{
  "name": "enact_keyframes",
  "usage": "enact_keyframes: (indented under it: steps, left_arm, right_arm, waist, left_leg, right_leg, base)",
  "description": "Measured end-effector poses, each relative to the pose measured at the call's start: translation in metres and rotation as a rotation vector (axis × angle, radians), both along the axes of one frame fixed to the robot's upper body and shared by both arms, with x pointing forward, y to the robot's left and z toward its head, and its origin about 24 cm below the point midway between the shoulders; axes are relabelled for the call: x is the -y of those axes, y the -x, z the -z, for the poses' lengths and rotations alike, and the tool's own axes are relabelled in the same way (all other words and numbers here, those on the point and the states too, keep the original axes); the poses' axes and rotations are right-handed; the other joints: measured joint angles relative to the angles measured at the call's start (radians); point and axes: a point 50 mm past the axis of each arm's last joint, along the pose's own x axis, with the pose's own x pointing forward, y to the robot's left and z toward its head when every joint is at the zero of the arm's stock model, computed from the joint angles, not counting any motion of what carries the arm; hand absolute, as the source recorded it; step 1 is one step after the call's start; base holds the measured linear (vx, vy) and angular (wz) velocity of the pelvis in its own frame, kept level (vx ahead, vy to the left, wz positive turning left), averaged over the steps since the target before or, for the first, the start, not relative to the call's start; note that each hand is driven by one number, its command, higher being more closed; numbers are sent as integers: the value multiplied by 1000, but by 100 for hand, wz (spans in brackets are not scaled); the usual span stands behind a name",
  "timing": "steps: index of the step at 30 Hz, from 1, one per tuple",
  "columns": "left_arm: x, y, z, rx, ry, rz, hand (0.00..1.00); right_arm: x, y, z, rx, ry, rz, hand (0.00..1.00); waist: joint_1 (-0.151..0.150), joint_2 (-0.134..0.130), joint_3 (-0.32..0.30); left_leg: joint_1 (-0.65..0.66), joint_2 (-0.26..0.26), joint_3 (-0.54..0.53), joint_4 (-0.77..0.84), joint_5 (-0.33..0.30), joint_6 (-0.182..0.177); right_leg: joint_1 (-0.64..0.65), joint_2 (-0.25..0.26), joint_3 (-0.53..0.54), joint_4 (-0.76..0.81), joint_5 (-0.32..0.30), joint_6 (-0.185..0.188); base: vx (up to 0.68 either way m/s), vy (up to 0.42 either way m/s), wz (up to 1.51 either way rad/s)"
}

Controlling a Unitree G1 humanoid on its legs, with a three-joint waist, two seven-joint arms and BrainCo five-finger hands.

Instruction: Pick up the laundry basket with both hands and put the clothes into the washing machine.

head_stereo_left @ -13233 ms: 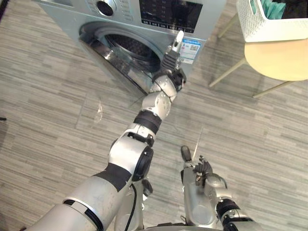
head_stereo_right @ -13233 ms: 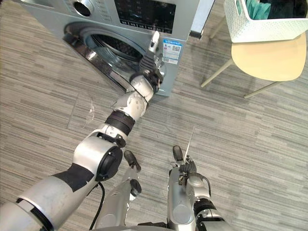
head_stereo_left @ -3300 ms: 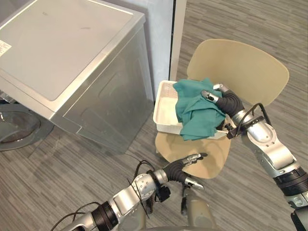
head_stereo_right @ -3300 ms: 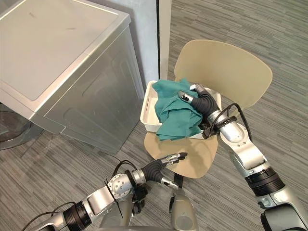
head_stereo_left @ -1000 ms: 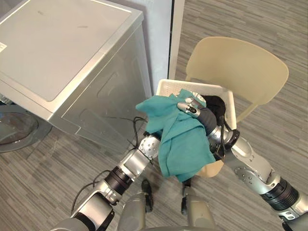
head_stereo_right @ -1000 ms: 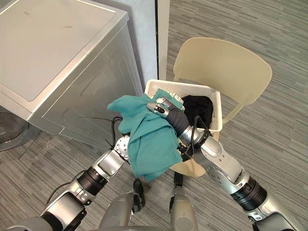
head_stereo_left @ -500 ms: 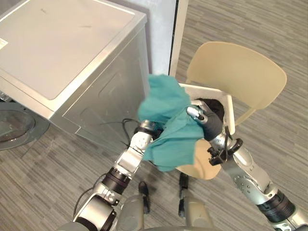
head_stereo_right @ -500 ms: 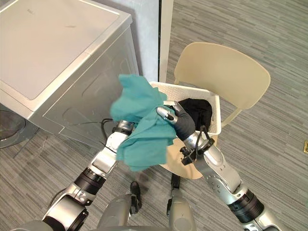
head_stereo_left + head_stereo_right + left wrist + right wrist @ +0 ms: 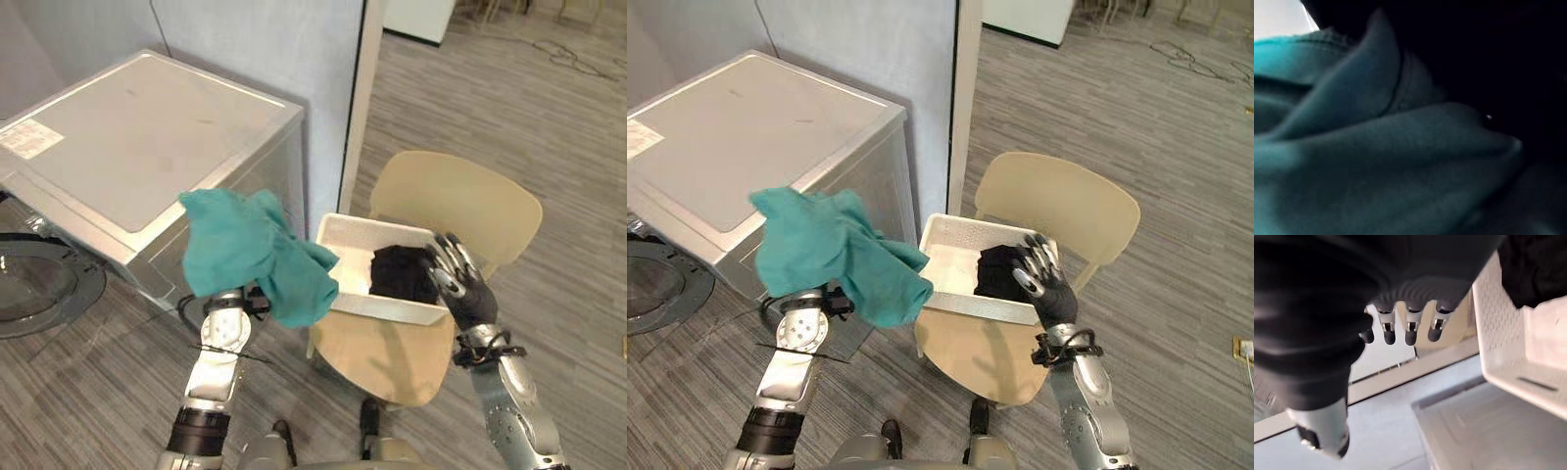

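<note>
Hanging in soft, crumpled folds nearest me, a teal cloth [image 9: 257,257] is draped over the raised left arm, left of the chair and in front of the washing machine's side. The left hand is buried under the fabric, so I cannot tell whether its fingers are curled round it or not; the left wrist view shows teal folds pressed right up close. Over on the right, the right hand [image 9: 462,291] is up by the right end of the basket with its fingers straight and spread, holding nothing.

Just beyond sits a chair [image 9: 460,201] of smooth, cream-coloured moulded plastic with a rounded back. On its seat rests the basket [image 9: 952,253], a white rectangular plastic tub with small perforations in its walls. A black garment [image 9: 400,274] lies bunched in its right half.

To the left stands the washing machine [image 9: 137,147], a boxy silver-grey metal case with a flat top. Its round glass door [image 9: 39,284] hangs open low at the far left. A small white label [image 9: 24,138] sits on the top's left corner, its print too small to read. Behind rises a pale blue-grey wall [image 9: 265,49], and grey plank flooring [image 9: 549,127] stretches away on the right.
</note>
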Motion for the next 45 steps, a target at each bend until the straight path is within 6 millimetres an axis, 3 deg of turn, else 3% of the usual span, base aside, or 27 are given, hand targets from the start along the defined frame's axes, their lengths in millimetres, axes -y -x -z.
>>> enact_keyframes:
  steps: [5,6,8,12,14,15,16,18,21,22,24,25,26,27,28,29,32,34,35,36,38,40,41,42,43,44,45]
  left_arm:
    - [-12,9,3,3,83,-58,100]
    - [-19,12,3,8,77,-76,100]
    - [-25,19,13,-30,97,-104,100]
    - [-15,25,25,-77,132,-50,100]
    - [-12,24,24,-69,149,-44,100]
    - [-10,24,24,-64,170,-40,100]
    - [-7,24,25,-66,194,-30,100]
    - [-14,25,27,-75,201,-36,100]
    - [-17,28,39,-126,209,-19,100]
    - [-16,29,44,-146,211,-9,100]
    - [-3,33,58,-216,219,61,100]
    - [3,35,61,-232,220,92,100]
    - [16,38,64,-250,234,160,100]
    - [25,38,64,-251,236,195,100]
    - [45,38,62,-242,269,273,100]
    - [50,38,61,-242,287,290,100]
    - [57,39,62,-249,312,323,100]
    - [55,40,64,-259,287,333,100]
    - [58,36,61,-248,286,346,100]
    - [69,31,62,-255,331,353,100]
    - [70,29,70,-290,320,357,100]
    - [78,28,70,-296,304,404,100]
    - [84,30,71,-308,317,420,100]
    - [89,38,76,-332,338,428,100]
    - [89,40,76,-333,342,430,100]
    - [88,40,73,-320,344,426,100]
    - [84,38,70,-302,353,410,100]
  right_arm:
    - [59,11,34,-192,68,368,0]
    - [68,19,42,-228,45,430,0]
    - [75,25,54,-289,39,488,0]
    - [100,65,73,-442,149,627,0]
    - [122,103,97,-653,245,732,0]
    - [132,130,113,-807,284,784,0]
    - [133,146,127,-933,304,793,0]
    - [125,181,156,-1167,288,788,0]
    - [94,258,195,-1545,122,772,0]
    - [87,269,199,-1590,75,775,0]
    - [57,288,209,-1649,-43,729,0]
    - [49,290,211,-1646,-73,716,0]
    - [33,292,214,-1641,-129,677,0]
    - [24,295,216,-1648,-144,649,0]
    - [3,291,221,-1626,-224,600,0]
    - [-2,288,222,-1611,-254,596,0]
    - [-19,260,228,-1530,-311,540,0]
    - [-25,252,229,-1511,-313,518,0]
    - [-23,242,229,-1491,-291,499,0]
    - [0,229,224,-1424,-222,519,0]
    - [-7,218,225,-1417,-218,484,0]
    - [-17,216,227,-1428,-197,424,0]
    - [-16,215,226,-1433,-172,406,0]
    - [-5,218,224,-1427,-129,408,0]
    - [4,214,222,-1408,-93,409,0]
    - [13,202,218,-1367,-63,418,0]
    - [16,193,217,-1341,-49,430,0]
  waist:
    - [-20,7,-4]
    - [-23,-2,-7]
    - [-11,2,-6]
    - [-55,31,-35]
    - [-80,71,-62]
    - [-79,99,-80]
    - [-83,96,-85]
    - [-82,50,-85]
    - [-67,22,-83]
    - [-67,18,-83]
    - [-64,26,-57]
    - [-69,32,-56]
    - [-76,31,-56]
    - [-81,33,-57]
    - [-106,22,-58]
    - [-104,21,-56]
    - [-93,16,-49]
    - [-98,-33,-67]
    - [-95,-38,-54]
    - [-98,52,-6]
    - [-100,38,-12]
    - [-102,4,-36]
    - [-122,-8,-43]
    - [-118,41,-67]
    - [-112,60,-73]
    - [-108,99,-77]
    - [-98,105,-69]
  left_leg:
    - [-70,-1,-114,-10,92,-38]
    - [-65,29,-53,-24,82,1]
    - [-113,186,184,345,-61,92]
    - [29,327,365,504,-126,77]
    - [88,393,401,422,-100,51]
    - [95,390,400,329,-97,-41]
    - [70,354,406,299,-119,-77]
    - [25,290,375,271,-127,-89]
    - [-33,229,272,277,-148,-91]
    - [-42,216,248,278,-149,-89]
    - [-53,202,182,297,-178,-59]
    - [-53,193,165,288,-178,-57]
    - [-54,151,121,256,-160,-30]
    - [-58,124,94,240,-148,-14]
    - [-67,51,17,216,-132,8]
    - [-73,36,7,217,-129,10]
    - [-88,-18,-83,212,-114,6]
    - [-61,-73,-100,132,-100,0]
    - [-78,-50,-4,273,-161,81]
    - [37,28,32,250,-260,50]
    - [88,22,25,186,-249,44]
    - [121,7,21,138,-240,23]
    - [157,-3,-5,130,-238,2]
    - [198,23,-2,103,-226,-22]
    - [195,39,1,126,-219,-35]
    - [140,80,0,287,-207,-46]
    - [56,125,-14,504,-152,-79]
  right_leg:
    - [2,21,-121,45,-60,-59]
    - [6,13,-140,38,-50,-57]
    - [32,14,-192,42,-43,-60]
    - [66,-40,-326,38,-46,-65]
    - [53,-75,-417,43,-15,-25]
    - [32,-91,-472,52,4,-1]
    - [24,-121,-496,50,21,-6]
    - [27,-173,-532,34,29,-17]
    - [67,-207,-570,49,42,-29]
    - [80,-216,-578,55,31,-33]
    - [76,-216,-474,150,-100,-86]
    - [55,-195,-377,182,-156,-132]
    - [7,-139,-141,236,-255,-228]
    - [-5,-108,-23,264,-305,-242]
    - [-21,-66,194,334,-380,-188]
    - [-21,-64,225,352,-392,-165]
    - [25,-76,204,337,-415,-82]
    - [38,-117,146,311,-381,-70]
    - [25,-142,58,382,-346,-11]
    - [-77,-91,-17,673,-386,-22]
    - [-142,-50,-1,662,-465,-57]
    - [-186,-13,-42,531,-429,-58]
    - [-164,-2,-35,533,-340,-46]
    - [-123,27,-51,496,-350,-47]
    - [-104,40,-49,469,-355,-48]
    - [-76,65,-53,456,-365,-55]
    - [-42,88,-51,460,-379,-73]
  base:
    - [-57,-50,109]
    - [-73,-65,90]
    - [-77,-72,58]
    - [-93,77,106]
    - [-86,277,150]
    - [-118,329,152]
    - [-105,303,134]
    - [-126,378,140]
    - [-108,309,121]
    - [-82,165,90]
    - [-126,104,82]
    - [-129,82,94]
    - [-75,59,101]
    - [-38,45,197]
    - [35,7,177]
    - [60,-12,161]
    - [28,-32,88]
    - [34,-49,80]
    - [80,-37,54]
    - [73,-31,44]
    - [103,-100,29]
    - [214,-196,67]
    - [460,-225,66]
    - [495,-174,45]
    - [504,-116,-15]
    - [411,-82,-26]
    - [322,-92,-31]
